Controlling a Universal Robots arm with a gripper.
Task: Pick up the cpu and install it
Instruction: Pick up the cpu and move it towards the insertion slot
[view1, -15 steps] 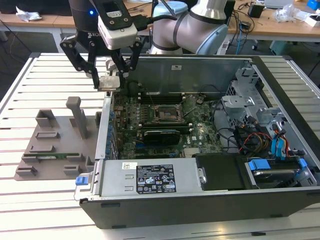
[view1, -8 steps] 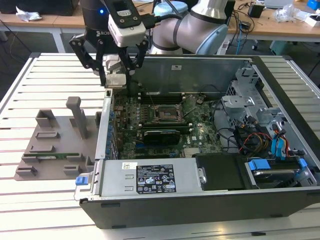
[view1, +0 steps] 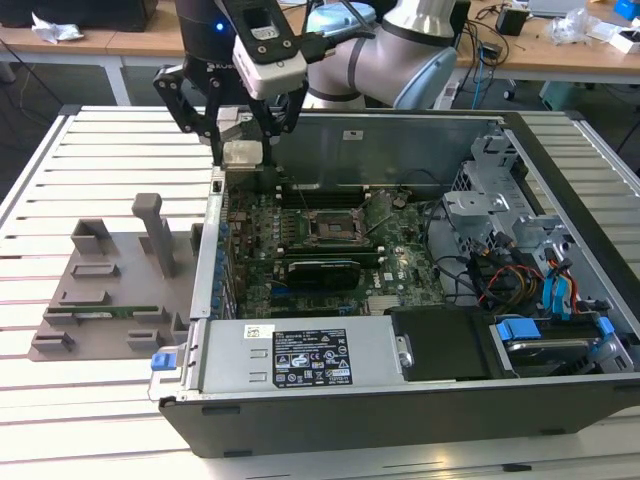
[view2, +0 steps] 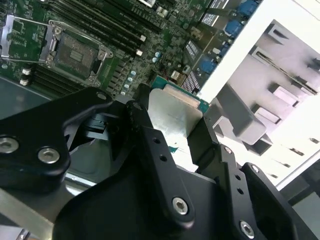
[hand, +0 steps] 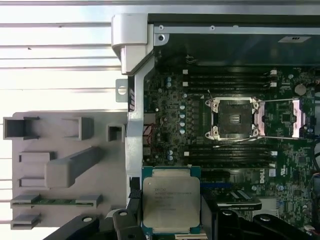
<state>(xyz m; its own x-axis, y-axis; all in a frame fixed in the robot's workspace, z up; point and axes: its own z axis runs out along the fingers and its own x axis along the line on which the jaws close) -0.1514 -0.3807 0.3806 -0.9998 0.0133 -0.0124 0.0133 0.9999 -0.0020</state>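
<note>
The cpu (view1: 243, 153), a flat square chip with a silver top plate, hangs in the air over the open computer case's far corner, on the exterior view's left. My gripper (view1: 243, 157) is shut on it, with one black finger on each side. In both wrist views the cpu (hand: 171, 200) (view2: 172, 112) sits between the black fingers (hand: 131, 220) above the motherboard's edge. The motherboard socket (view1: 327, 227) (hand: 234, 117) (view2: 75, 52) lies open with its metal frame lifted. It is apart from the chip, toward the board's middle.
A grey fixture plate (view1: 100, 290) beside the case carries an upright post (view1: 155, 235) and a green memory stick (view1: 100, 312). Inside the case are the power supply (view1: 300, 355), a black card (view1: 320, 270), drive cages (view1: 490, 200) and loose cables (view1: 500, 275). The case walls (view1: 400, 140) rise around the board.
</note>
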